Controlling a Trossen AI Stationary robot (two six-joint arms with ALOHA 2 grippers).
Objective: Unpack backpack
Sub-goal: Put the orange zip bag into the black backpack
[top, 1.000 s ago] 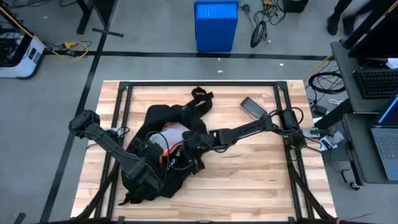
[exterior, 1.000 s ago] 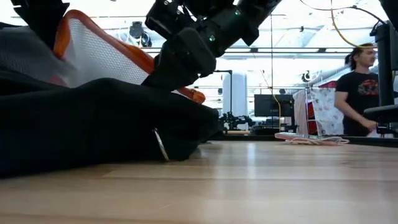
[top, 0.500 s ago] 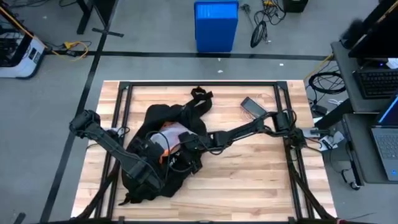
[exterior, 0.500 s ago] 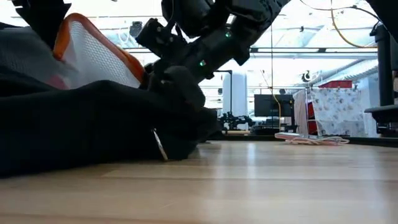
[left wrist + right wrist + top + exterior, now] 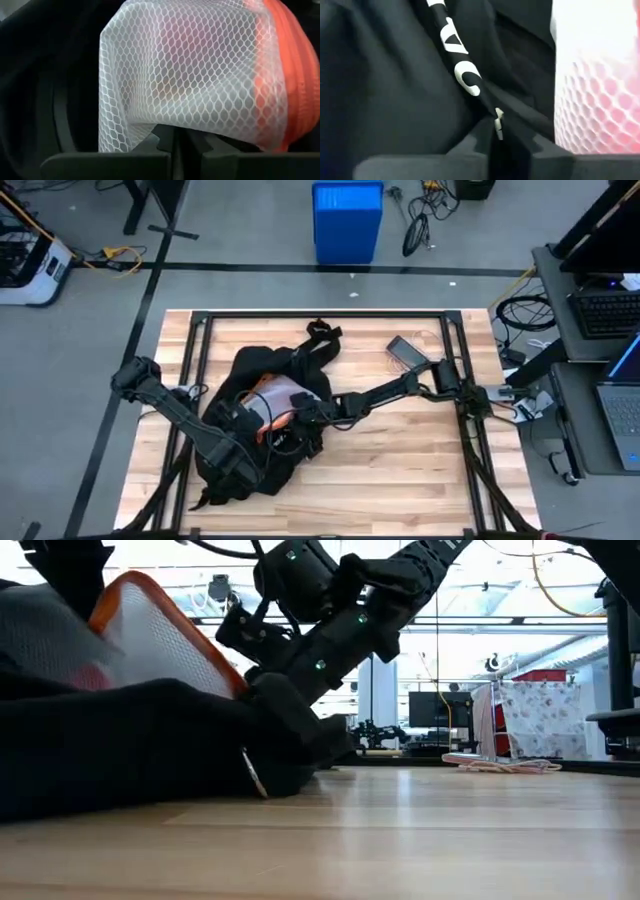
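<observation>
The black backpack lies on the table's left half, its white lettering showing in the right wrist view. A white mesh pouch with an orange zip edge sticks up out of its opening. My left gripper reaches in from the near left and is shut on the pouch. My right gripper comes in from the right and is shut on the backpack's fabric beside the pouch. My left gripper pinches the pouch's white mesh between its two fingers, at the edge away from the orange zip. The pouch stands tilted, its lower part still inside the backpack. My right gripper pinches a fold of the backpack's black fabric by a small white tag, just below the lettering. It slants down from the table's right. The backpack rests on the table.
A dark flat device lies at the far right of the table. The backpack's straps trail toward the far edge. A black metal frame borders the table. Bare wood lies to the right and near side.
My right gripper has gone down and slightly toward the table's right, from above the pouch onto the backpack's fabric beside it. More of the pouch's orange edge is now covered by that gripper in the low view.
</observation>
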